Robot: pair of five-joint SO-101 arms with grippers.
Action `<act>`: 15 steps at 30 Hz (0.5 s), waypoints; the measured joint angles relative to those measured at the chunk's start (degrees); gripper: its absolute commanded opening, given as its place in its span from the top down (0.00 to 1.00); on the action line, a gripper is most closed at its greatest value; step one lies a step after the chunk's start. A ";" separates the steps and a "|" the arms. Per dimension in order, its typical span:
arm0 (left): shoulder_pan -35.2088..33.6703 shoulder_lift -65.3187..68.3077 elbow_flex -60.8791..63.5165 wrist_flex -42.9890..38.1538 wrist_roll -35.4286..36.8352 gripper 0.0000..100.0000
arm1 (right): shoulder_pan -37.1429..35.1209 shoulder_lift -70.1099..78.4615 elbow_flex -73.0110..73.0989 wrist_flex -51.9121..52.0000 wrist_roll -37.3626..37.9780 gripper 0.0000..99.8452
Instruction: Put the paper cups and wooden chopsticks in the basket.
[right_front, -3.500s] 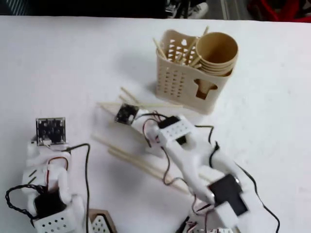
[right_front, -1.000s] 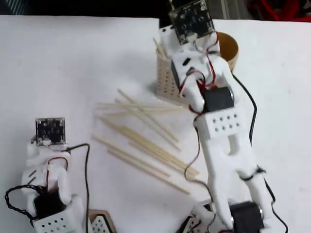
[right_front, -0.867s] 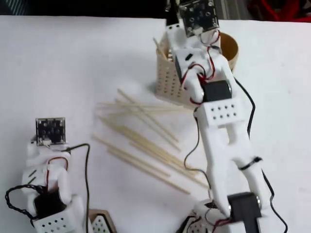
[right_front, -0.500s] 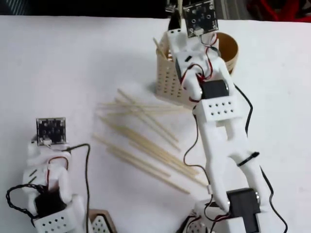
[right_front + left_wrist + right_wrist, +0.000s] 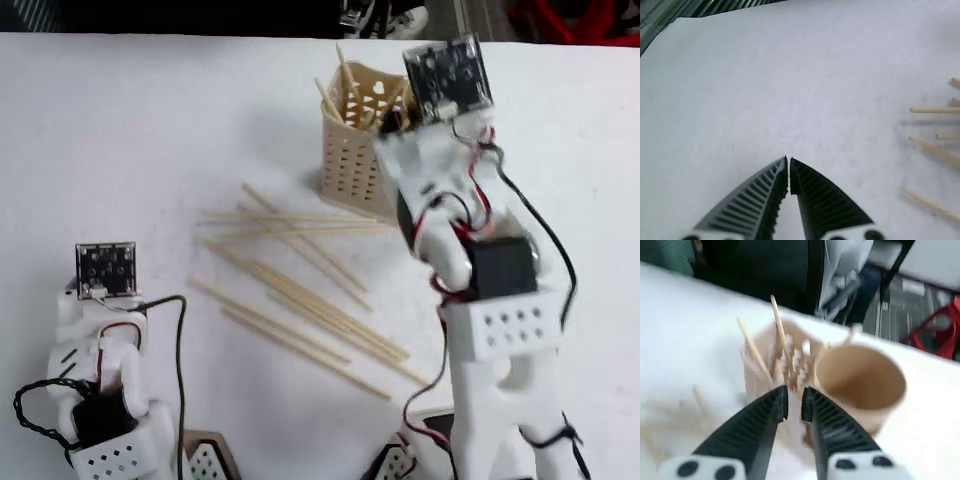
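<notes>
White table (image 5: 150,130) is seen from above, with a dark strip of room behind its far edge. A cream basket (image 5: 350,165) with holed walls is set toward the far side. A few upright chopsticks (image 5: 343,72) are stood in it, leaning outward. A brown paper cup (image 5: 860,385) is seen hard against the basket; whether it sits inside a compartment cannot be told. Loose chopsticks (image 5: 300,300) are scattered flat on the table in front of the basket, several crossed over one another, between the two arms.

The right arm (image 5: 480,280) is stretched over the basket's side. The right claw (image 5: 793,390) is held above the basket, jaws parted by a narrow gap, nothing gripped.

The left arm (image 5: 100,390) is placed at the near left corner, well apart from the basket. The left claw (image 5: 788,161) is pointed at the table, jaws closed to a hairline, nothing held. Ends of loose chopsticks are seen off to its side.
</notes>
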 measured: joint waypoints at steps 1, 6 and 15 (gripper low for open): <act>0.00 0.00 0.00 0.00 0.00 0.97 | 0.88 -1.23 1.41 2.81 0.26 0.94; 1.05 0.00 -0.26 0.09 -1.41 0.97 | 7.91 -5.80 13.01 6.51 0.88 0.94; 13.98 -0.09 -11.69 11.16 -8.44 0.90 | 15.21 -8.53 37.19 -10.46 -2.11 0.94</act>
